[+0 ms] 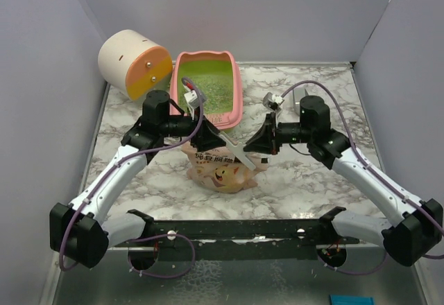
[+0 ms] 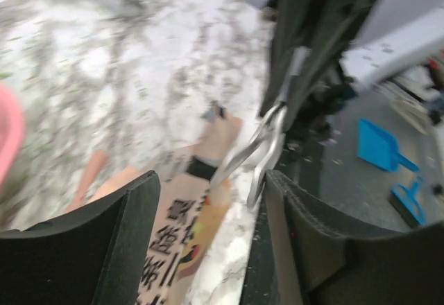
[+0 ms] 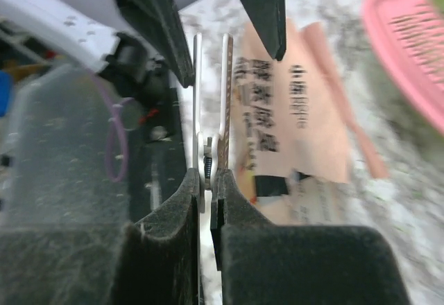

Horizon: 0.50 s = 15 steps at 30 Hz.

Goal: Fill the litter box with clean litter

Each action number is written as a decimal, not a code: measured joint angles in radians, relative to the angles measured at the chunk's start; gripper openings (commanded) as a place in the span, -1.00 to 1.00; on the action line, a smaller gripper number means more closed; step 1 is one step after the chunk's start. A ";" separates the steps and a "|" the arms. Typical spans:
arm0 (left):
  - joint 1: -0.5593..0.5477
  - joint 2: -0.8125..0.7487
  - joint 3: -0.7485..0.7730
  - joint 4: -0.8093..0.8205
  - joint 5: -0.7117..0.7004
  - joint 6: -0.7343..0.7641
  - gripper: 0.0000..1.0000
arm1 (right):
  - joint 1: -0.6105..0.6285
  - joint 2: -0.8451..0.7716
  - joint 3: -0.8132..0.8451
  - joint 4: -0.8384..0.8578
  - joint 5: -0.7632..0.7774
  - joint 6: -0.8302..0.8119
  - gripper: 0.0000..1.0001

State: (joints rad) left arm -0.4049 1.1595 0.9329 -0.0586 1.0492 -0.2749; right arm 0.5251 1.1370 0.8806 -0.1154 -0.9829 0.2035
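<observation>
top view looks down from behind; 2 wrist views closely share the tan pouch point(image 3: 305, 111).
</observation>
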 measured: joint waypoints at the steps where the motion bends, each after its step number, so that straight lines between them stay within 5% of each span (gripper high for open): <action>1: 0.000 -0.008 0.013 -0.047 -0.057 0.033 0.36 | 0.001 -0.009 0.031 -0.054 0.056 -0.038 -0.99; 7: -0.001 -0.135 -0.041 -0.192 -0.368 0.187 0.37 | 0.008 -0.050 0.172 -0.232 0.343 -0.235 -0.98; 15: -0.044 -0.190 -0.165 -0.245 -0.511 0.322 0.36 | 0.121 -0.114 0.120 -0.357 0.646 -0.409 -0.98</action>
State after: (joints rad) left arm -0.4492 0.9691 0.7681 -0.3035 0.5385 0.0475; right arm 0.6460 1.0229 1.0008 -0.4728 -0.3367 -0.2058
